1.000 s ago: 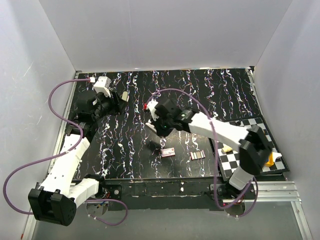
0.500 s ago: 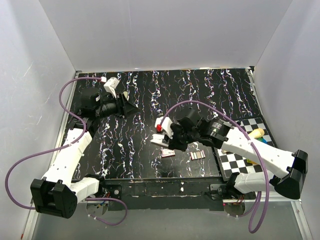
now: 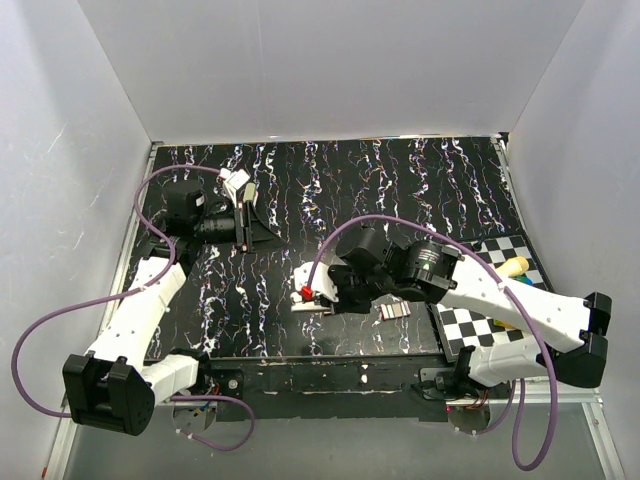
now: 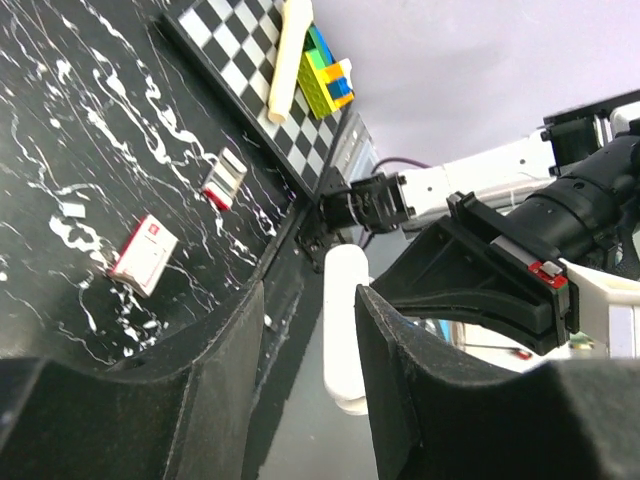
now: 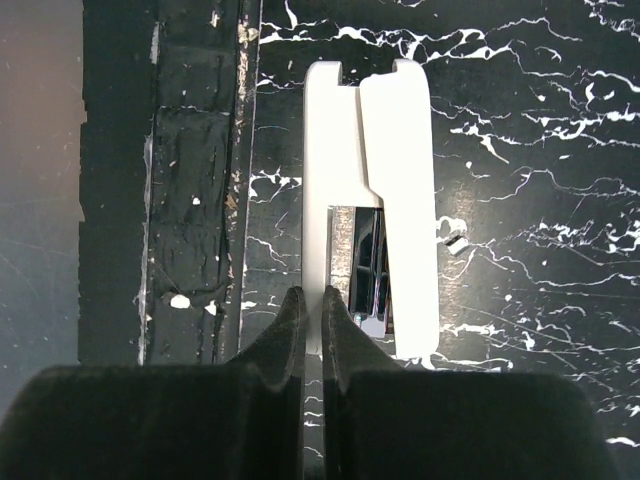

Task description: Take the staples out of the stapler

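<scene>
Above the tabletop (image 3: 400,180), the right end effector held the white plastic stapler (image 5: 370,150) hinged open with its dark metal channel exposed; whether staples sat in it could not be told.

Change over the last second: the right end effector (image 5: 313,295) travelled from mid-tabletop upward and toward the front edge, and the stapler came with it. Its fingers were pressed together, apparently pinching the stapler's thin side wall. Judgement: the stapler is now held up for unloading, with the staples not yet out.

The left end effector (image 4: 308,295) swung slightly inward near the left rear of the tabletop, fingers spread, nothing between them, well apart from the stapler.

Room: the stapler was held well above the tabletop, back from the front rail. A small white-and-red box (image 4: 143,255) and a short striped staple strip (image 3: 395,311) lay near on the right. The black-and-white checkered mat (image 3: 455,330) filled the front right corner. Open tabletop remained toward the rear.
</scene>
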You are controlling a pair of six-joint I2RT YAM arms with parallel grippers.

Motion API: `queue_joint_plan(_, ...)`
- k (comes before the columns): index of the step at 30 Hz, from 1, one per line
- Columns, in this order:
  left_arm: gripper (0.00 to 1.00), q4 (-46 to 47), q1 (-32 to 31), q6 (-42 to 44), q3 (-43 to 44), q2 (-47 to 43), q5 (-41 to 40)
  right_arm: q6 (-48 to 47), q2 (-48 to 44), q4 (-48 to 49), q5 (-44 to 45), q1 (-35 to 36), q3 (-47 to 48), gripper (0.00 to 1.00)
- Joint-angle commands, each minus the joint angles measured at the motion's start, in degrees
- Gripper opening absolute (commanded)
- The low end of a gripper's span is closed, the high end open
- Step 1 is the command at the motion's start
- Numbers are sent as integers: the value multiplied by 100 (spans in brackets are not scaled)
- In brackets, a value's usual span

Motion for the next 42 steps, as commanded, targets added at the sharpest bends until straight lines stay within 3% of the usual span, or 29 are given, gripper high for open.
queue_joint_plan(1,40,-443,-136,-6,-150,-55,524,-599,195,-338,131,179,523,1)
queue_joint_plan(15,40,-1613,-1015,759,-98,-82,313,-1153,802,-1094,509,751,1569,1)
queue_joint_plan(42,41,-1701,-1578,636,-414,-460,682,-1522,1311,-1437,773,1155,2229,1)
